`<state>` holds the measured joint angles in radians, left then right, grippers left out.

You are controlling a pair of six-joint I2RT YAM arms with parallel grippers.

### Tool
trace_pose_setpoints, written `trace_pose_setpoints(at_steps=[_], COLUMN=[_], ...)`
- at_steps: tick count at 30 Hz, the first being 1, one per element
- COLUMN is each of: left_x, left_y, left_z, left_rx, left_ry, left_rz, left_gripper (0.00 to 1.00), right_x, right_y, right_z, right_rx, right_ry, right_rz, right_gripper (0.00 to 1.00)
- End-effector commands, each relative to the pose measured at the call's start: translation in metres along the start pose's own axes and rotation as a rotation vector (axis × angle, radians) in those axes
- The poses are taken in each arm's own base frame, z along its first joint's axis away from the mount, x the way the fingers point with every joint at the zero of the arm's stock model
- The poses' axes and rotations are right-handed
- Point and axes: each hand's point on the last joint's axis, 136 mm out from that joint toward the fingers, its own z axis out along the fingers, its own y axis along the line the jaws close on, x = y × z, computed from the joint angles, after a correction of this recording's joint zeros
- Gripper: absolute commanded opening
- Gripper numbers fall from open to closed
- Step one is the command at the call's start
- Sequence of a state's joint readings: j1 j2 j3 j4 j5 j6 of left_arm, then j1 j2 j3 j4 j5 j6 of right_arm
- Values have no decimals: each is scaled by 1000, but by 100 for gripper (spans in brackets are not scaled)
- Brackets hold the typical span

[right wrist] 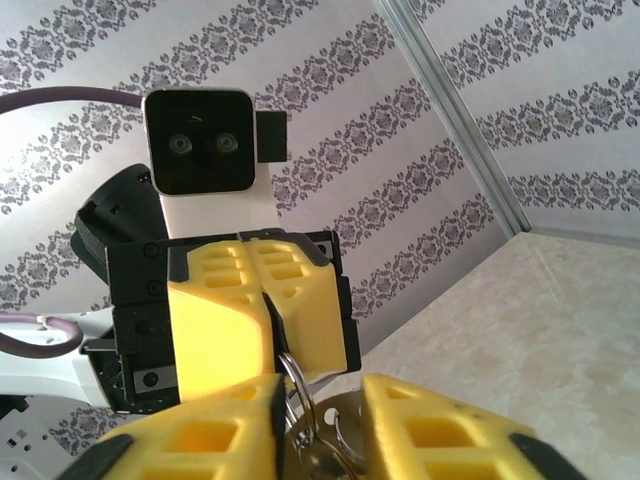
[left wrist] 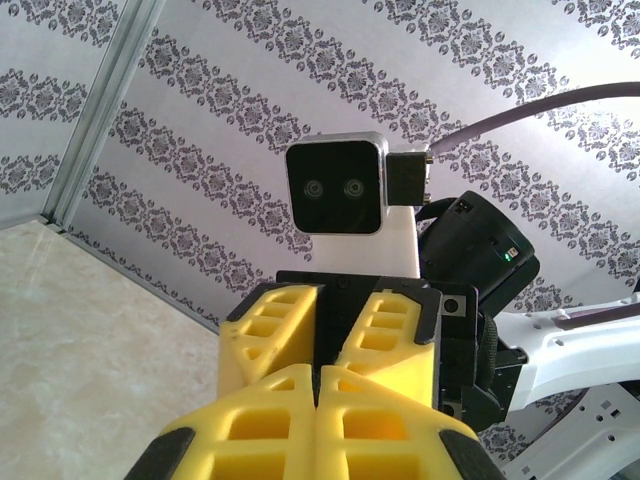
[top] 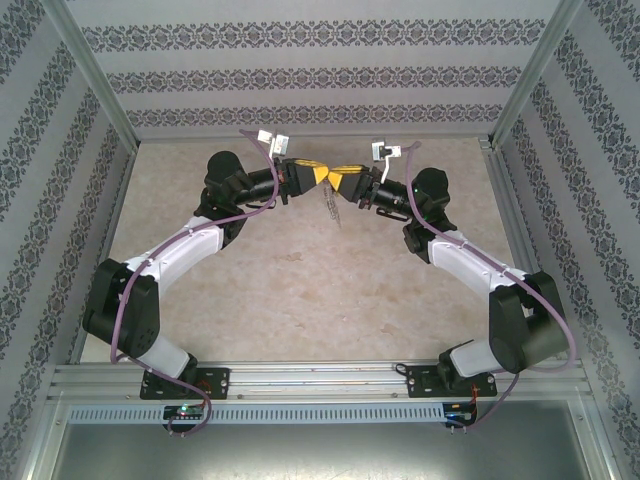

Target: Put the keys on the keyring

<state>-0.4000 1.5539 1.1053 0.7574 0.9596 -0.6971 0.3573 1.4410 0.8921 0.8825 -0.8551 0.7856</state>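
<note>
Your right gripper is sitting lowest in its wrist view, its two yellow fingers standing apart with metal in the gap. Whether the pads are pressing on that metal I cannot tell. Facing it at 12 o'clock, the left gripper is showing its fingers pressed flat together. It appears to be pinching the top of the keyring, whose silver wire loop is curling out at the 6 o'clock edge of those fingertips. Below the loop, silver metal that is probably the key is lying between your right fingers; its round, bare metal head with holes is showing between the yellow fingers. From above, the grippers are meeting nose to nose toward the table's 12 o'clock end, left coming from 9, right from 3, with the bundle dangling toward 6. I judge the loop is hanging with its long axis up-and-down, directly ahead of the right gripper, the nearer one for threading.
</note>
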Motion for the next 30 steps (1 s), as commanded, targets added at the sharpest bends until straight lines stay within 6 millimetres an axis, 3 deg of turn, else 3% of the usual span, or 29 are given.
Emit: trace_pose_setpoints(at_steps=[1,7,9,12,15,23,30], left_x=[-14,-11,-9,-6,-4,7,14], left_y=[-14,-11,-9,-4,-1,7,25], left_z=[5,6,7,6,4,-3,-6], left_rx=[43,36,29,2,-34,-149,-182], left_ry=[-35,-24,-9,10,44,207,312], left_rz=[68,53,47,49,61,92,67], left_gripper=[0,0,1,22,36,48,51], right_x=[-8,-12,-13,-15,-17,-10,-13], right_y=[11,13,13,8,-1,-26,-37], right_z=[-1,0,-1,-4,-8,-8,-8], right_rx=[-43,-55,-55,-41,-24,25,-40], right_ry=[-17,-16,-15,-9,6,154,237], right_rz=[-46,-50,-51,-52,-49,-66,-9], right_gripper=[20,0,0,0,0,0,0])
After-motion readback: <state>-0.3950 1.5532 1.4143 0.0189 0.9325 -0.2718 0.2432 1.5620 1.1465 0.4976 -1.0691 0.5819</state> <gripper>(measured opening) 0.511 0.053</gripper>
